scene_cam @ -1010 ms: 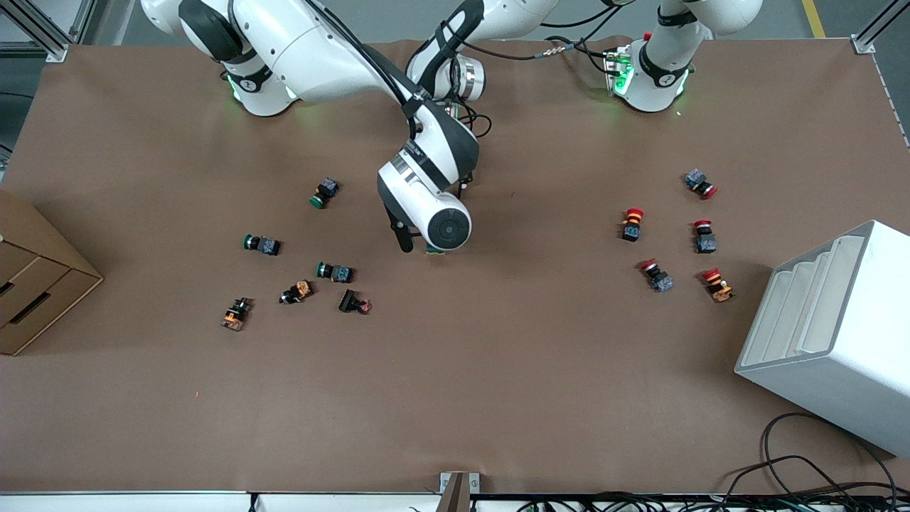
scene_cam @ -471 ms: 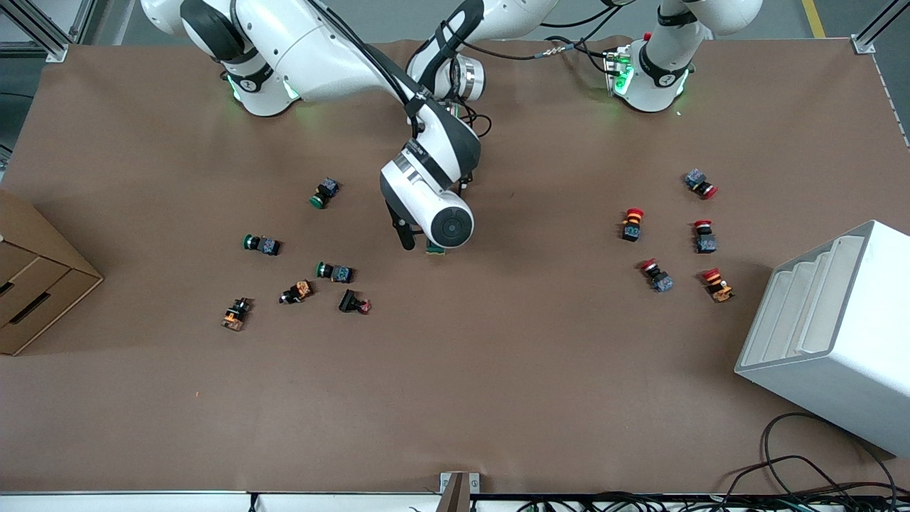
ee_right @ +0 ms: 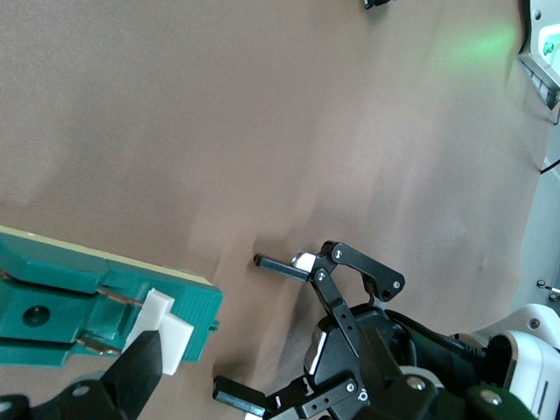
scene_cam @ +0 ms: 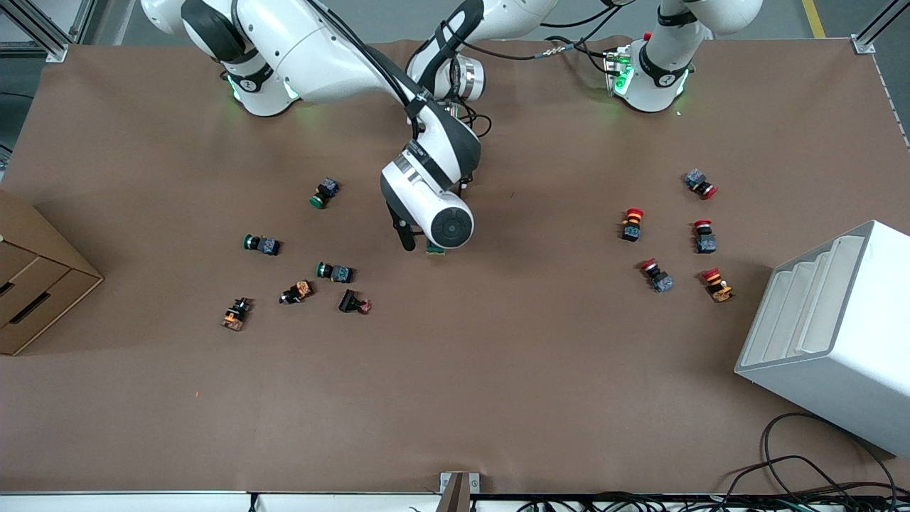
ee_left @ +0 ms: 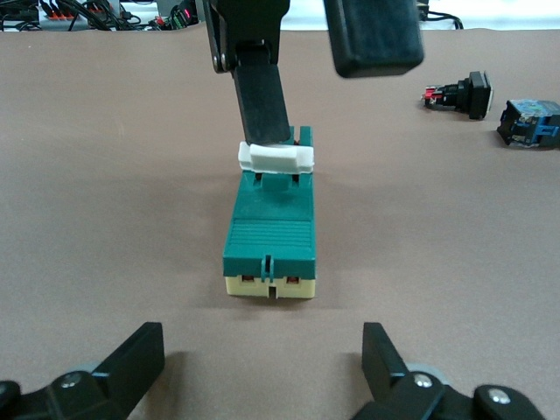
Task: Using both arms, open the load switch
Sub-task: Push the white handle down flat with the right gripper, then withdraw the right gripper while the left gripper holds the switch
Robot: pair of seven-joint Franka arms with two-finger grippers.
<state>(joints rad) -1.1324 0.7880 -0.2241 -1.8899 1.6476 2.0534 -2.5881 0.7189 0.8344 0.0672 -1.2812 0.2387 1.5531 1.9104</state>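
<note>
The load switch [ee_left: 269,232] is a dark-green block with a cream base that lies flat on the brown table, its white lever [ee_left: 276,157] at one end. In the front view only a corner of the load switch [scene_cam: 435,249] shows under the right arm's wrist. My right gripper [ee_left: 319,101] is open, and one of its fingers [ee_left: 262,96] presses on the lever [ee_right: 166,337]. My left gripper [ee_left: 262,341] is open, low over the table, with the switch's cream end just ahead of its fingertips and nothing between them. The left gripper [ee_right: 238,324] also shows in the right wrist view.
Green, orange and black push-buttons [scene_cam: 334,271] lie scattered toward the right arm's end. Several red ones [scene_cam: 631,224] lie toward the left arm's end. A cardboard box [scene_cam: 35,277] and a white rack [scene_cam: 832,334] stand at the table's ends. Cables [scene_cam: 817,476] run along the front edge.
The right arm's wrist has shifted very slightly toward the left arm's end. The switch and the push-buttons lie where they were.
</note>
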